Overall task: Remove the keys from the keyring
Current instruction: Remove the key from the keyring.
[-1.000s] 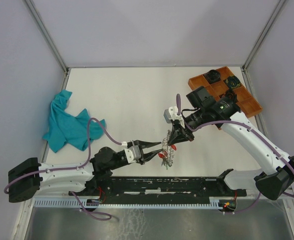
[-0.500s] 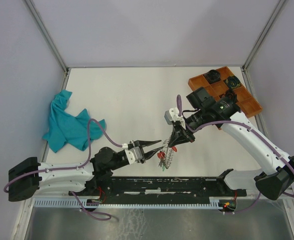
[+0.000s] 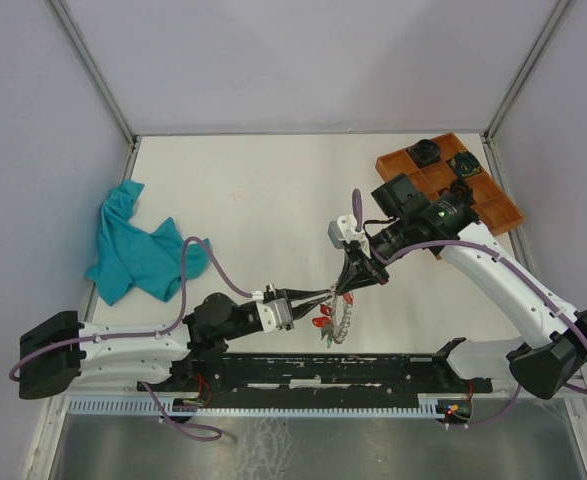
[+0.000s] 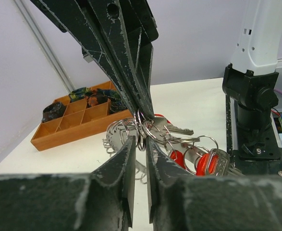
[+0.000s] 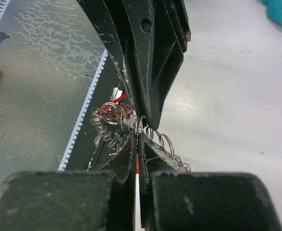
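The keyring (image 3: pixel 346 318), a coil of silver wire, hangs above the table's near middle, with the keys (image 3: pixel 324 322) and their red tags bunched below it. My right gripper (image 3: pixel 350 279) comes down from the right and is shut on the keyring (image 5: pixel 167 147) at its top. My left gripper (image 3: pixel 328 293) reaches in from the left. In the left wrist view its fingers (image 4: pixel 131 159) stand almost together, pinching the small split rings at the top of the bunch. Red-tagged keys (image 4: pixel 205 162) dangle just right of them, and the keyring's coils (image 4: pixel 113 137) show to the left.
An orange compartment tray (image 3: pixel 451 180) with small dark parts sits at the far right. A teal cloth (image 3: pixel 138 250) lies at the left edge. The black rail (image 3: pixel 323 370) with the arm bases runs along the near edge, right under the hanging bunch.
My left gripper's fingers have narrowed from clearly apart to nearly together around the small rings. The bunch and right gripper stayed almost where they were.
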